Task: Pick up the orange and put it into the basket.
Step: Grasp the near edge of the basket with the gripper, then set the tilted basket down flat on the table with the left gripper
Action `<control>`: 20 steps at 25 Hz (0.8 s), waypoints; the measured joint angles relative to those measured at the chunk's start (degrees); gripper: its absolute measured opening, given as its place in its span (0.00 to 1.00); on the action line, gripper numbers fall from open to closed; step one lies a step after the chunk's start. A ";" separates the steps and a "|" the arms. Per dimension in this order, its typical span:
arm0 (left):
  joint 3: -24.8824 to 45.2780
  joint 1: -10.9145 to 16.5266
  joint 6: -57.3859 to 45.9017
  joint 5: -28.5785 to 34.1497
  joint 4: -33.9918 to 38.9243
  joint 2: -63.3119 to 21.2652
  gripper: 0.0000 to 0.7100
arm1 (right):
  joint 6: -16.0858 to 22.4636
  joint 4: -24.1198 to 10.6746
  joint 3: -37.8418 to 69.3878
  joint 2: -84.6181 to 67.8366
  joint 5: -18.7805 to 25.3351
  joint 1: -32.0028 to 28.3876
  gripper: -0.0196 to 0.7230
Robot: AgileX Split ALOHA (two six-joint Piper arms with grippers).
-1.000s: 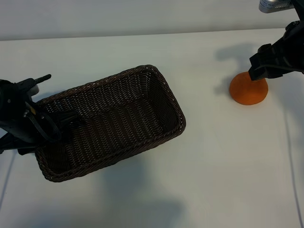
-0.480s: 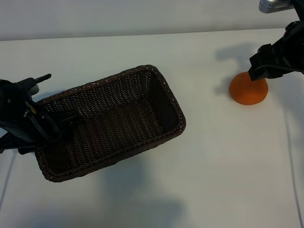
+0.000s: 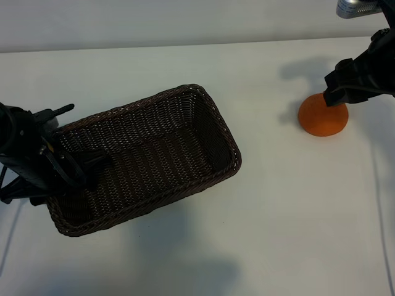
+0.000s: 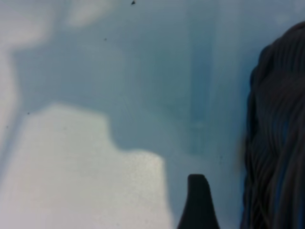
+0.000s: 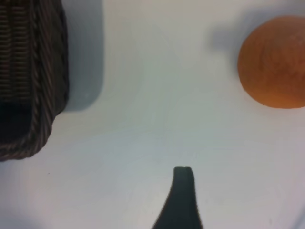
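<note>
The orange (image 3: 322, 118) lies on the white table at the right. My right gripper (image 3: 338, 92) hangs over its far upper edge, open and holding nothing. In the right wrist view the orange (image 5: 274, 62) lies off to one side of the single visible finger (image 5: 183, 191), apart from it. The dark brown wicker basket (image 3: 216, 117) stands slantwise at centre left, and nothing lies in it. My left gripper (image 3: 77, 139) is open at the basket's left end, one finger over the inside and one outside. The left wrist view shows a finger (image 4: 198, 200) beside the basket wall (image 4: 281, 143).
A thin shadow (image 3: 376, 203) runs down the table at the right, and another (image 3: 9, 234) at the left front. A metal part (image 3: 361, 7) shows at the top right corner. Bare white table lies between the basket and the orange.
My left gripper has moved a little lower over the basket's left end. The right gripper, the orange and the basket have not moved.
</note>
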 joint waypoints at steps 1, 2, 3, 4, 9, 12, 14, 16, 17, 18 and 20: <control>0.00 0.00 0.16 -0.16 -0.17 0.00 0.76 | 0.00 0.00 0.00 0.00 0.16 0.00 0.83; 0.00 0.00 0.23 -0.27 -0.28 0.00 0.76 | 0.00 0.00 0.00 0.00 0.20 0.00 0.83; 0.00 0.00 0.27 -0.42 -0.28 0.00 0.76 | 0.00 0.00 0.00 0.00 0.22 0.00 0.83; 0.00 0.00 0.35 -0.64 -0.28 0.00 0.75 | 0.00 0.00 0.00 0.00 0.22 0.00 0.83; 0.00 0.00 0.20 -1.48 -0.41 0.06 0.60 | 0.00 0.00 0.00 0.00 0.22 0.00 0.83; 0.00 0.00 0.52 -2.16 -0.52 0.06 0.59 | 0.00 0.00 0.00 0.00 0.22 0.00 0.83; 0.00 0.00 0.77 -2.21 -0.64 0.06 0.59 | 0.00 0.00 0.00 0.00 0.22 0.00 0.83; 0.00 0.00 0.83 -2.27 -0.71 0.06 0.59 | 0.00 0.00 0.00 0.00 0.22 0.00 0.83; 0.00 0.00 0.83 -2.27 -0.78 0.06 0.59 | 0.00 0.00 0.00 0.00 0.22 0.00 0.83; 0.00 0.00 0.90 -2.27 -0.84 0.06 0.59 | 0.00 0.00 0.00 0.00 0.22 0.00 0.83; 0.00 0.00 1.85 -2.35 -1.63 0.06 0.59 | 0.00 0.00 0.00 0.00 0.22 0.00 0.83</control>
